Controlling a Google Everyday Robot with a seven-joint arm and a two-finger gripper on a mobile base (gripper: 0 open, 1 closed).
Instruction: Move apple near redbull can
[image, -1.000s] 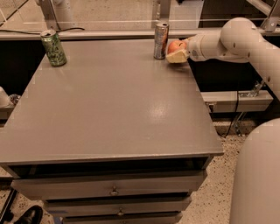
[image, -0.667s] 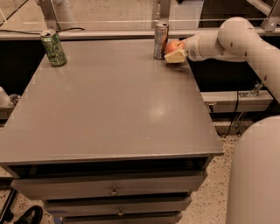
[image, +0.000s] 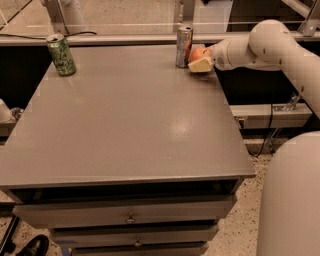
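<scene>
The redbull can (image: 183, 46), a tall slim silver-grey can, stands upright near the far right edge of the grey table (image: 125, 115). The red-orange apple (image: 197, 53) sits right beside it on its right, almost touching it. My gripper (image: 201, 61) reaches in from the right and its pale fingers (image: 202, 65) are opening around the apple, which rests at table level. The white arm (image: 270, 47) stretches away to the right.
A wider green can (image: 61, 54) with pale print stands at the far left corner of the table. Drawers (image: 130, 217) run below the front edge. A railing and glass wall lie behind the table. The robot's white body (image: 292, 200) fills the lower right.
The gripper at the apple has begun to open; the cans have not moved.
</scene>
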